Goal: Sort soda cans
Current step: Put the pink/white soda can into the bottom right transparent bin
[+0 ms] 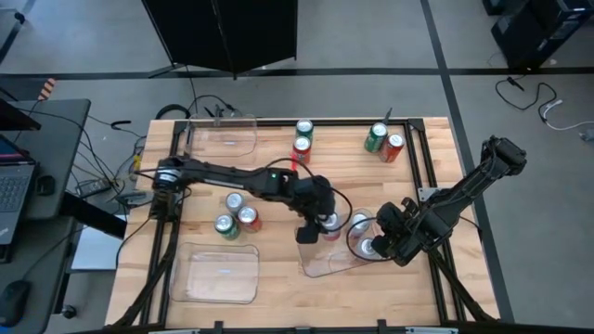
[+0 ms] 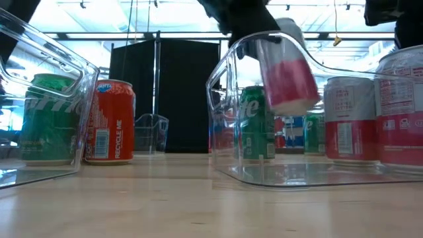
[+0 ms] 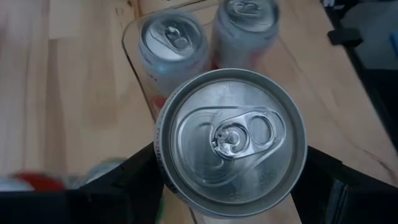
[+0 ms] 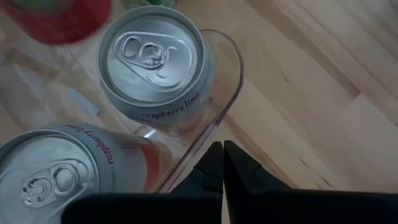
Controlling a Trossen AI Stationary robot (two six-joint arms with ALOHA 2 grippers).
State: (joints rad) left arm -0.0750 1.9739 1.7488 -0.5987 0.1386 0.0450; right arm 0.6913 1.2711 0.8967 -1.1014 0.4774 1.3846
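My left gripper is shut on a silver-white soda can with red marks, held above the left end of a clear tray on the table's right half. Two more silver-white cans stand upright inside that tray. My right gripper is shut with nothing between its fingers, at the outside of the tray's rounded right corner. Other red and green cans stand upright on the wood. My left gripper pinches the can's side wall just under its top rim, one finger on each opposite side. The fingers slant down from the table's left. The can hangs tilted, clear of the table and the tray floor. My right gripper's shut fingertips stand at the tray's outer wall; whether they touch it I cannot tell.
A green and a red can and another such pair stand at the far side. Three cans cluster left of centre. One clear tray lies far left, another near left.
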